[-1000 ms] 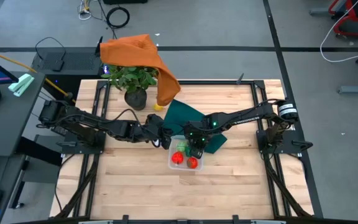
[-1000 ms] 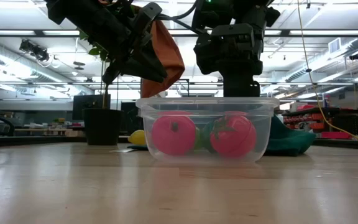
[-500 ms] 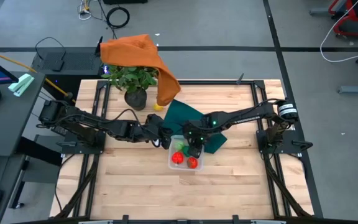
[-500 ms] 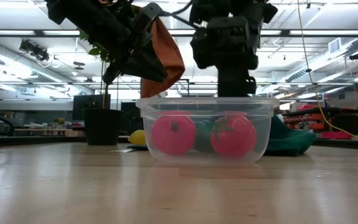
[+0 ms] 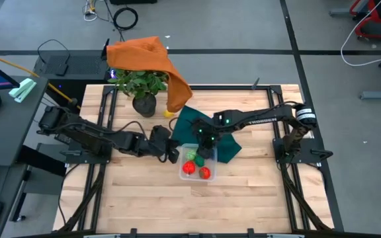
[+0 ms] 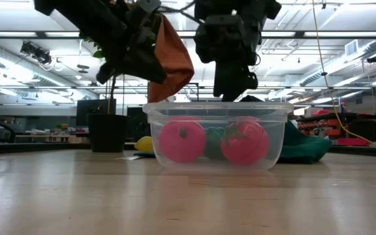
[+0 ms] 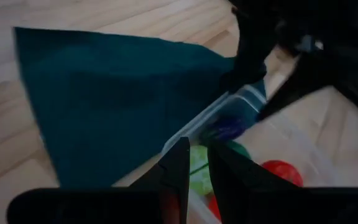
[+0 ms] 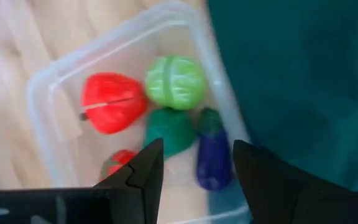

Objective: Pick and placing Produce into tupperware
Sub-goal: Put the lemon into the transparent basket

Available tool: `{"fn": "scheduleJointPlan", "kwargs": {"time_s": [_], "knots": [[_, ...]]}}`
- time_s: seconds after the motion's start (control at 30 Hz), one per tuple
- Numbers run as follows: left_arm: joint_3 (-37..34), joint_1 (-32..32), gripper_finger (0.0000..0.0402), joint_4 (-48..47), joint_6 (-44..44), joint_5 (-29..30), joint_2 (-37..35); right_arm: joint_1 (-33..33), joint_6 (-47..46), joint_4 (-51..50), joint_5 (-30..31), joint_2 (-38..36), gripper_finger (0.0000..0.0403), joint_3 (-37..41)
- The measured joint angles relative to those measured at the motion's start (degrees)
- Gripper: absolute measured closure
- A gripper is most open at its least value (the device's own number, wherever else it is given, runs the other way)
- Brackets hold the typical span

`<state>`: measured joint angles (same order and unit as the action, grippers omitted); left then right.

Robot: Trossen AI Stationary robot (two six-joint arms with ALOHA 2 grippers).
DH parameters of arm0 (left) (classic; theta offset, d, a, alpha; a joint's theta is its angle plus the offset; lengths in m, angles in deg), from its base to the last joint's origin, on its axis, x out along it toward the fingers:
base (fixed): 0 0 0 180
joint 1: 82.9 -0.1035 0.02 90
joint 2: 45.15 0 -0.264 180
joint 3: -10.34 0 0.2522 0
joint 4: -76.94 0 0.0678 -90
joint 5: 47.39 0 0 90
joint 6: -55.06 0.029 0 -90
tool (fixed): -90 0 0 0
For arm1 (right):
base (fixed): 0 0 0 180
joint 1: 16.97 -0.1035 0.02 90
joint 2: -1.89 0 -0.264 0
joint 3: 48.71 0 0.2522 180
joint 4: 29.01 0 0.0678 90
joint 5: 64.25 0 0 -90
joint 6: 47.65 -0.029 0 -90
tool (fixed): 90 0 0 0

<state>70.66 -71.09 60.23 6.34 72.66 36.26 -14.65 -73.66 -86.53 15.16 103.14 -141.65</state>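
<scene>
the right gripper (image 8: 194, 168) hangs empty with its fingers spread, directly above the clear rectangular plastic tupperware (image 8: 42, 118). below it lie a dark blue eggplant-shaped toy (image 8: 213, 158), a dark green toy (image 8: 169, 127), a light green ball (image 8: 174, 82) and two red toy fruits (image 8: 112, 102), so most produce looks packed. a small yellow piece (image 5: 169, 114) remains out on the wooden table (image 5: 243, 205), beyond the teal cloth (image 5: 200, 122). since a second ago the right gripper has lifted clear of the tupperware; the left gripper (image 7: 194, 165), nearly closed and empty, has barely moved beside it.
</scene>
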Motion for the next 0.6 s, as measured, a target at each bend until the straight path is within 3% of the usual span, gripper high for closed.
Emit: {"fn": "scheduleJointPlan", "kwargs": {"time_s": [0.4,0.6], "knots": [[-0.1,7.3,0.0347,-23.5,-13.3,18.4,-11.8,4.6,4.6,2.1,-0.2,-0.2,0.0248,0.0],[-0.1,8.9,0.0345,-33.4,-18.8,22.3,-16.0,5.2,5.6,5.9,-0.3,-0.2,0.0247,0.0]]}}
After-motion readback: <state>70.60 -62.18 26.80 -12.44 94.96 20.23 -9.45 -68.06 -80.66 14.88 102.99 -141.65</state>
